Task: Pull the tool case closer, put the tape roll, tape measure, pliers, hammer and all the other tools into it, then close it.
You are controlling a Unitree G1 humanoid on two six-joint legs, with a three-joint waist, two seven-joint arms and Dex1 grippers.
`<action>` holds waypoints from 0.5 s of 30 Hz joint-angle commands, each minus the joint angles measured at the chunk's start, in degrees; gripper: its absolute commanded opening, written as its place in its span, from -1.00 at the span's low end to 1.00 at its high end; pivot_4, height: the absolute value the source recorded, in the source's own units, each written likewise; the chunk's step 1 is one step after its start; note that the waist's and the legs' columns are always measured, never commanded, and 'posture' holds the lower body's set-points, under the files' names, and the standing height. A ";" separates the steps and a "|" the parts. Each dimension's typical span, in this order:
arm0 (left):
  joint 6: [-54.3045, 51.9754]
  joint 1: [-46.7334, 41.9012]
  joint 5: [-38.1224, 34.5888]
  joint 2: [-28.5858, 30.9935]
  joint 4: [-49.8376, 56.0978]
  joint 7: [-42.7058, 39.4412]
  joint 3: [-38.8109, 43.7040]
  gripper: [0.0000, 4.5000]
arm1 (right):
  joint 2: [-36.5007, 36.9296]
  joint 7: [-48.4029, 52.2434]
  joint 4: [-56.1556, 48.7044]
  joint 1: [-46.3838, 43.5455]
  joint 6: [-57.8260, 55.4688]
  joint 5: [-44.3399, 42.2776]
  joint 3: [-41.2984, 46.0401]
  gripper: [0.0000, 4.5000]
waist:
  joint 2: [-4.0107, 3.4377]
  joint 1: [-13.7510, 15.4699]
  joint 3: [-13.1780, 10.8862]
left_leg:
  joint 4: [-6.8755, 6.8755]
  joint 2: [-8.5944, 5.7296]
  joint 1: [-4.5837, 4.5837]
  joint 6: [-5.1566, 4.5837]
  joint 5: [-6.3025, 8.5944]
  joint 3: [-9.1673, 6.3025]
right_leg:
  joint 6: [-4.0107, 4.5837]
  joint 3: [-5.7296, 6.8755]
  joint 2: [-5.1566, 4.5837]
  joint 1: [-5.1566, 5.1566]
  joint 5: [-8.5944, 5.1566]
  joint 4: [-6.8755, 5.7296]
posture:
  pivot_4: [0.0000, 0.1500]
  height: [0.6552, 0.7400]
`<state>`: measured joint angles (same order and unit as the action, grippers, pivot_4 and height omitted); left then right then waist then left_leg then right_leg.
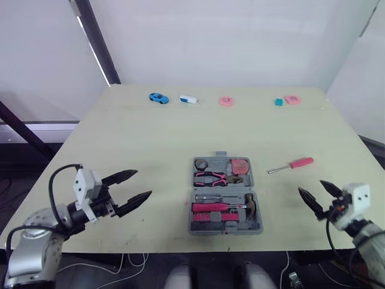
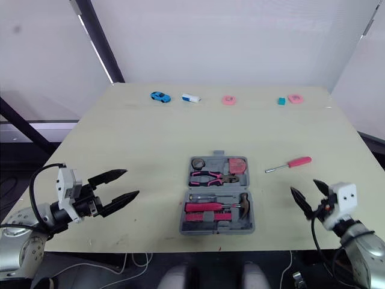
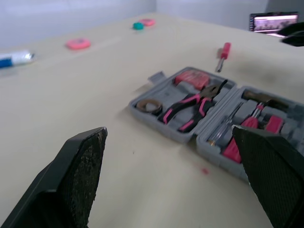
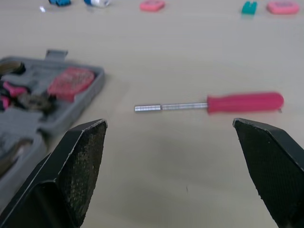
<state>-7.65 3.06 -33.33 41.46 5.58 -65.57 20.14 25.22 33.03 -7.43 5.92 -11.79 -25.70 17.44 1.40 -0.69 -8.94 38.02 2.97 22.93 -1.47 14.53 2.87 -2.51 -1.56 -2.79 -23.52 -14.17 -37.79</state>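
The grey tool case (image 1: 225, 195) lies open near the table's front edge. Its far half holds a tape roll (image 1: 200, 164), pink-handled pliers (image 1: 210, 178) and a red tape measure (image 1: 240, 165). Its near half holds a hammer (image 1: 249, 206) and pink-handled tools (image 1: 212, 208). A red-handled screwdriver (image 1: 292, 165) lies loose on the table to the right of the case, also in the right wrist view (image 4: 223, 103). My left gripper (image 1: 132, 188) hovers open to the left of the case, empty. My right gripper (image 1: 317, 194) is open and empty at the front right, near the screwdriver.
Along the far edge of the table lie a blue toy car (image 1: 158, 98), a white and blue item (image 1: 189, 99), two pink items (image 1: 226, 101) (image 1: 292, 100) and a small teal block (image 1: 278, 102). The tabletop (image 1: 150, 144) around the case is bare.
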 commanded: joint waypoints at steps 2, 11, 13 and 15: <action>-2.38 -3.33 -2.30 1.66 5.33 -0.69 -0.98 1.00 | -2.69 -9.39 -1.48 -6.76 -6.12 1.79 -1.64 0.99 | -0.01 0.00 -0.01 | 0.00 -0.01 0.01 0.00 0.00 -0.02 | 0.00 0.01 0.04 0.00 0.00 -0.01 | 1.00 1.00; -8.31 -7.85 -6.55 3.56 13.87 -1.86 -3.86 1.00 | -13.76 -30.51 7.94 -20.50 -10.00 9.69 -2.84 0.99 | -0.04 -0.18 -0.03 | -0.01 -0.26 0.02 0.00 -0.01 -0.07 | -0.01 -0.02 0.10 -0.01 0.00 -0.06 | 1.00 1.00; -9.12 -9.02 -7.28 3.92 15.24 -1.87 -4.46 1.00 | -15.44 -35.17 11.65 -23.27 -9.65 11.65 -2.35 0.99 | -0.06 -0.13 -0.04 | -0.01 -0.30 0.05 0.00 -0.01 -0.09 | -0.02 -0.02 0.10 -0.01 0.01 -0.06 | 1.00 1.00; -9.60 -10.10 -7.50 4.41 16.02 -2.29 -5.13 1.00 | -17.38 -39.83 15.73 -26.54 -8.27 13.01 -1.50 0.99 | -0.06 -0.27 -0.05 | 0.00 -0.32 0.05 0.00 -0.01 -0.08 | -0.02 -0.04 0.10 -0.01 0.01 -0.06 | 1.00 1.00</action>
<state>-17.03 -5.82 -39.55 44.86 18.94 -67.39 15.05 8.69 -2.08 6.39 -17.97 -22.04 -14.33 14.47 1.34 -0.96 -8.99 38.02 2.65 22.98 -1.47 14.51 2.80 -2.54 -1.61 -2.69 -23.53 -14.17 -37.84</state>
